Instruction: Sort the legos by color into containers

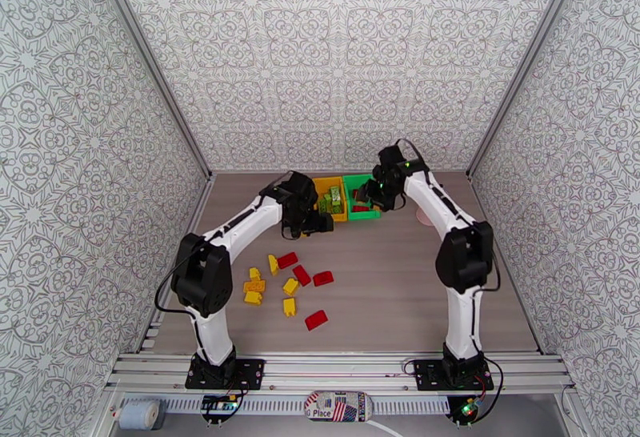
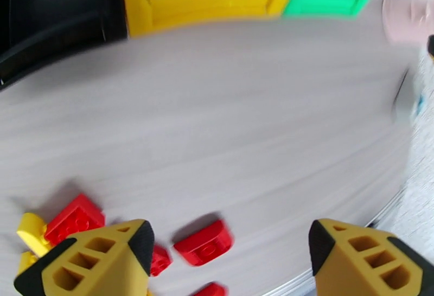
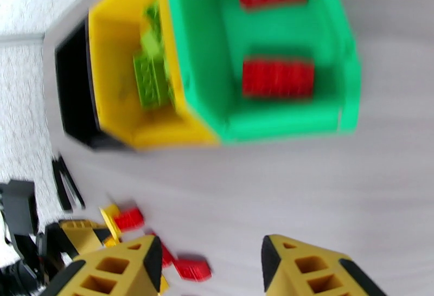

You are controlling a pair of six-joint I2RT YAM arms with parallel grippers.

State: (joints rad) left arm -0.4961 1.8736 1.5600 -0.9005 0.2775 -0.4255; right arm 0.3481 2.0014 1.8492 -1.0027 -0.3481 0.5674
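The left gripper (image 2: 232,240) hangs released and empty on the near side of the yellow bin (image 2: 200,1), close to the loose legos (image 1: 288,286). To do this well, I think it must descend straight on one red brick (image 2: 205,243) and clench across its flat sides, not the studs. The right gripper (image 3: 211,253) is released too, and empty. The bricks are hard, glossy plastic, and the bins are rigid open boxes. The green bin (image 3: 282,123), touching the yellow bin's right side, holds two red bricks (image 3: 278,77).

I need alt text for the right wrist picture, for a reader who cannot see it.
A green bin holding two red bricks sits beside a yellow bin with light green bricks, then a black bin. The right gripper hangs open over the table, near loose red and yellow bricks.
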